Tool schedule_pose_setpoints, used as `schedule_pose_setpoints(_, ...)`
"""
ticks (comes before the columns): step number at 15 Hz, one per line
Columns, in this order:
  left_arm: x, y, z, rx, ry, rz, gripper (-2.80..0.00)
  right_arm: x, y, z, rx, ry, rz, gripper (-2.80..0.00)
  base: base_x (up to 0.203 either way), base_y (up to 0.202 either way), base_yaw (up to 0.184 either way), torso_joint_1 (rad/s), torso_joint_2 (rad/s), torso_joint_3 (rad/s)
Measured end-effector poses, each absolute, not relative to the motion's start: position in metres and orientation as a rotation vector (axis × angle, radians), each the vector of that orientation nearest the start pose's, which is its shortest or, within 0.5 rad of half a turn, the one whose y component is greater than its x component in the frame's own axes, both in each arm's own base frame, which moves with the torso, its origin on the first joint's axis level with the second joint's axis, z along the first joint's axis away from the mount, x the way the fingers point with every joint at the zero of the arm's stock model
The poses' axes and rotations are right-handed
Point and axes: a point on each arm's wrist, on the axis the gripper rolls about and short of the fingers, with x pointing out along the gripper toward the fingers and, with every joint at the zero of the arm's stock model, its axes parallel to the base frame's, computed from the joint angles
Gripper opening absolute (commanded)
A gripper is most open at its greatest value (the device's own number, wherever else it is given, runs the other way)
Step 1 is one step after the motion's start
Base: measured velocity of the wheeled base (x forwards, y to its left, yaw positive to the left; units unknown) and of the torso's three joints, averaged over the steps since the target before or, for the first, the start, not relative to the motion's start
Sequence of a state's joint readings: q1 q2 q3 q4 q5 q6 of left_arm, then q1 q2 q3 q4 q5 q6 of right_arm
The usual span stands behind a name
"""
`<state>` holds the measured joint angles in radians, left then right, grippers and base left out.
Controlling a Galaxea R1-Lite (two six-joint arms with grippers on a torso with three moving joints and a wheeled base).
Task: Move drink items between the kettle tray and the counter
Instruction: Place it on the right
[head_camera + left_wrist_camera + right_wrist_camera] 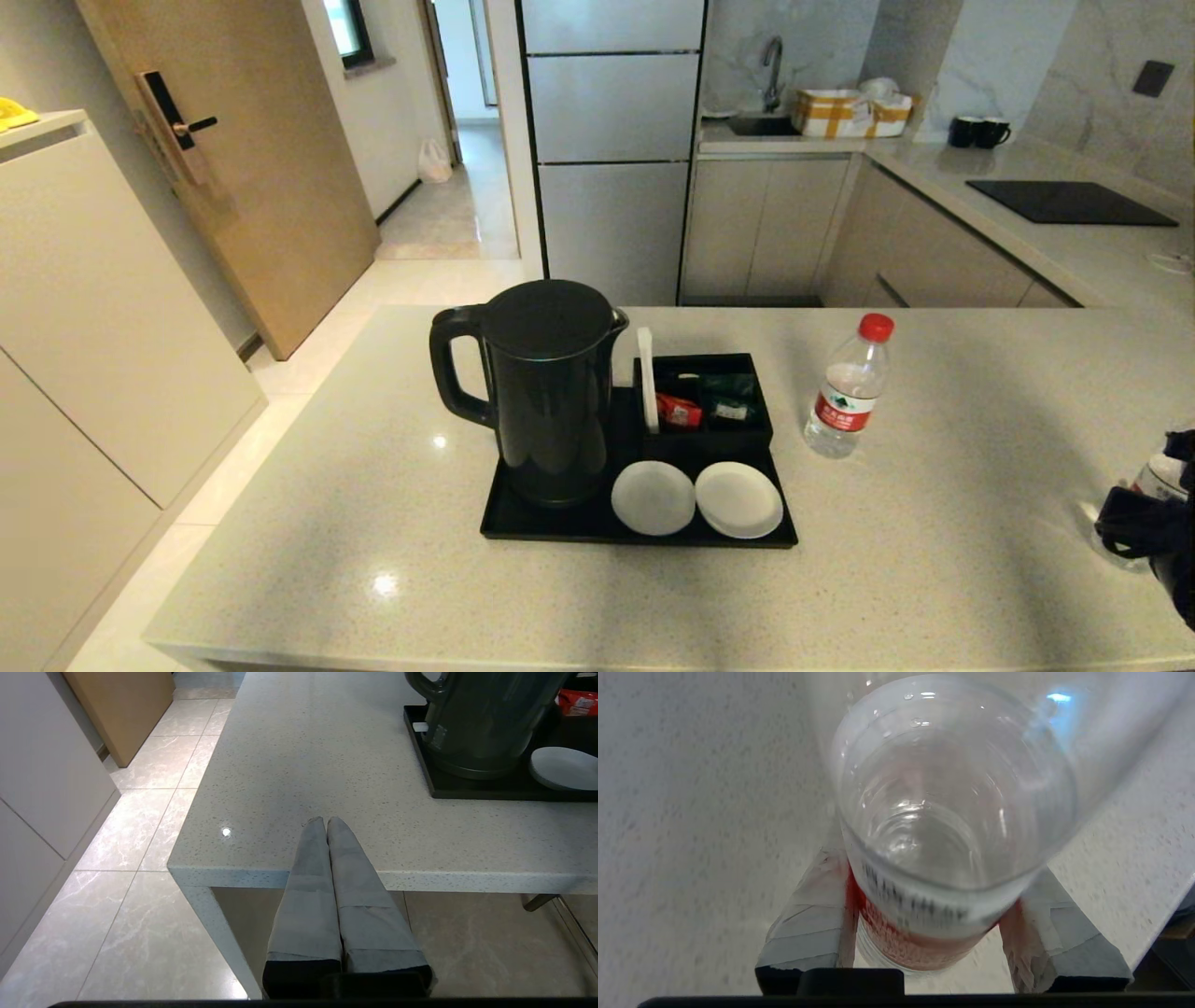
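Note:
One clear water bottle with a red cap stands upright on the grey speckled counter, just right of the black kettle tray. The second bottle is at the counter's far right, and my right gripper is shut on it. In the right wrist view the taped fingers press both sides of the red-and-white label of that bottle. My left gripper is shut and holds nothing, hovering over the counter's near left edge.
The black kettle fills the tray's left half. Two white coasters lie at the tray's front, and the compartment box with sachets sits behind them. The counter's right edge is close to the held bottle.

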<state>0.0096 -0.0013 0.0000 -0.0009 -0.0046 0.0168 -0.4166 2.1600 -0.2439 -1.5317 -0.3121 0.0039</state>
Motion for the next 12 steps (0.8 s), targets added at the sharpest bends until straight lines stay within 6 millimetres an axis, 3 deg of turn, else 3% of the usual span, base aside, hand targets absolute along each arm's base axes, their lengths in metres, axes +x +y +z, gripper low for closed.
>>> schedule_pose_setpoints(4, -0.0229, -0.0003, 0.0756, 0.017, -0.003, 0.005, -2.80, 0.2476, -0.1169, 0.0169, 0.037, 0.403, -0.727, -2.80, 0.000, 0.000, 0.000, 0.000, 0.00, 0.000)
schedule_pose_setpoints(5, -0.0229, -0.0003, 0.0756, 0.017, -0.003, 0.005, -2.80, 0.2474, -0.1165, 0.0160, 0.037, 0.408, -0.725, 0.00, 0.000, 0.000, 0.000, 0.000, 0.00, 0.000)
schedule_pose_setpoints(12, -0.0229, -0.0003, 0.0756, 0.017, -0.003, 0.004, -2.80, 0.2414, -0.1131, 0.0241, 0.045, 0.399, -0.697, 0.00, 0.000, 0.000, 0.000, 0.000, 0.00, 0.000)
